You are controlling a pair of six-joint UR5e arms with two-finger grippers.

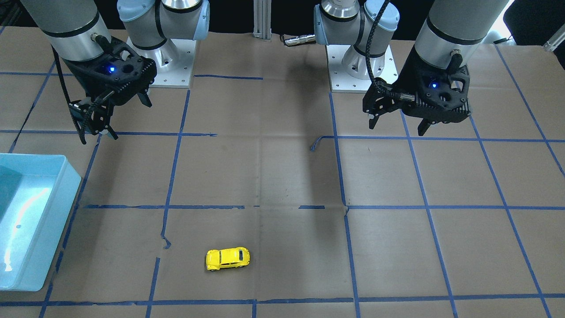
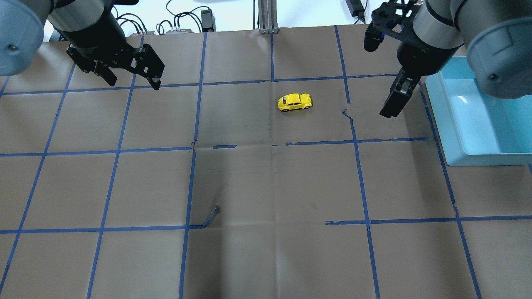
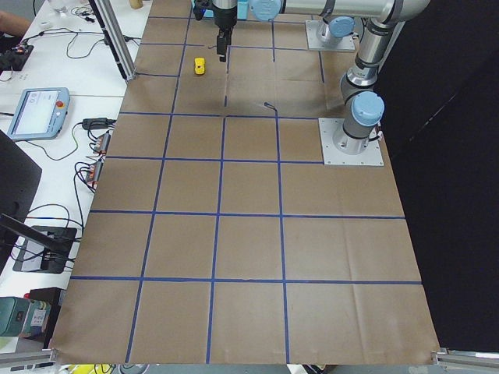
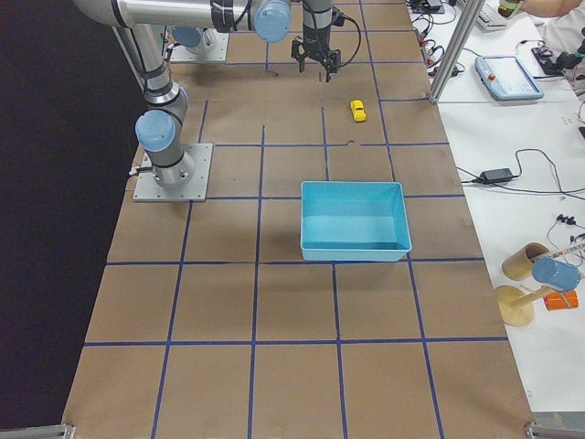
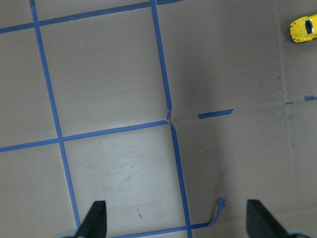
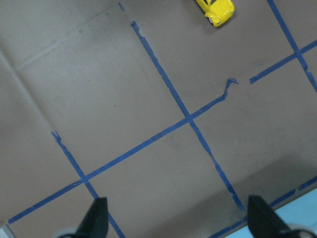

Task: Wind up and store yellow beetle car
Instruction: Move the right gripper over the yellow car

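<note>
The yellow beetle car (image 2: 294, 101) stands on its wheels on the brown paper-covered table, on the far side from the robot and a little right of its centre; it also shows as the car (image 1: 227, 258). My left gripper (image 1: 397, 127) hangs open above the table, far off to the car's left. Its wrist view has the car (image 5: 304, 29) at the top right corner. My right gripper (image 1: 121, 115) hangs open above the table between the car and the blue bin (image 2: 436, 108). Its wrist view shows the car (image 6: 215, 9) at the top edge. Neither gripper holds anything.
The light-blue bin (image 1: 70, 185) sits on the table's right half, open-topped. Blue tape lines (image 2: 195, 145) grid the paper, with a few peeled ends. The arm bases (image 1: 353, 66) stand on the robot's side. A side bench (image 4: 512, 119) holds a tablet and cables.
</note>
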